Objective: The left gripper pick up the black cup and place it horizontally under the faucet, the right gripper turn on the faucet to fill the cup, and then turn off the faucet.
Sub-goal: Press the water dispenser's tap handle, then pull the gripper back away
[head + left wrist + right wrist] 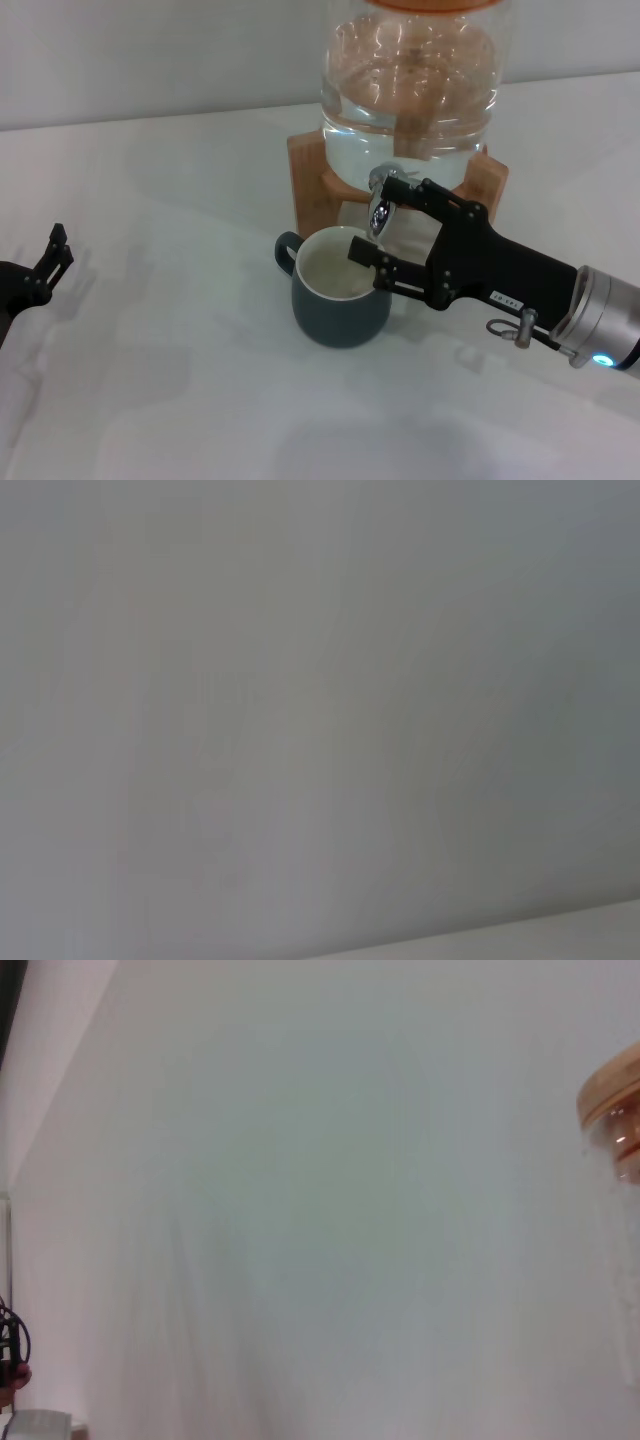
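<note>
Two pincers show in our head view, and we read them from the left. Our left pincer [60, 250] sits low at the left edge above the white desk [180, 380], well apart from everything else; its slim fingers stand wide open and pinch nothing. A wide stretch of bare desk lies between it and the black cup [340, 290].

We see the black cup standing upright on the desk near the middle, its long axis vertical and its cream mouth facing up. Its small loop handle [286, 247] points toward our left and a little away from us. The cup sits just below the spout of the faucet [382, 205], in front of the wooden stand [310, 175] that carries the clear water jar [410, 90].

Our right pincer [385, 225] reaches in from the lower right, its long notched fingers spread. One finger lies by the chrome faucet at the lever's height, the other crosses the cup's right rim. We cannot tell whether either finger touches.

Open desk spreads in front of the cup toward us. Our wrist views show mostly blank wall; the right one catches the jar's lid [610, 1090] at its edge.
</note>
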`<state>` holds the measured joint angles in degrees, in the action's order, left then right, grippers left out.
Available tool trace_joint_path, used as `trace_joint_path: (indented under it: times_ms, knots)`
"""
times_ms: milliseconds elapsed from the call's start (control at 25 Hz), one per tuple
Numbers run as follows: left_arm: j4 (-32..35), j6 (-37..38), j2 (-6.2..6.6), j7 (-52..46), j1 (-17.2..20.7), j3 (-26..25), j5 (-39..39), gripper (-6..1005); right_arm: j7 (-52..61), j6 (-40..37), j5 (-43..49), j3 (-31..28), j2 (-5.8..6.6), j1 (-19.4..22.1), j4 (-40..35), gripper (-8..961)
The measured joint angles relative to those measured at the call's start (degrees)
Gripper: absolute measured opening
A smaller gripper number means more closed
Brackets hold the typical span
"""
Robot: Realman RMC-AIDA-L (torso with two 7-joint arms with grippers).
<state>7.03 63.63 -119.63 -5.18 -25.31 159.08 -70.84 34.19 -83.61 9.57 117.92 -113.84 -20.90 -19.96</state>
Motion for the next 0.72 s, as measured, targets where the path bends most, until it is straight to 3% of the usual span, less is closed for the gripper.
trace_joint_path:
  times_ms: [720]
  knots:
    - [0.0, 0.0, -0.04, 0.0, 0.0, 0.0, 0.0, 886, 0.0, -0.7, 0.3, 0.0, 0.11, 0.2, 0.0, 868]
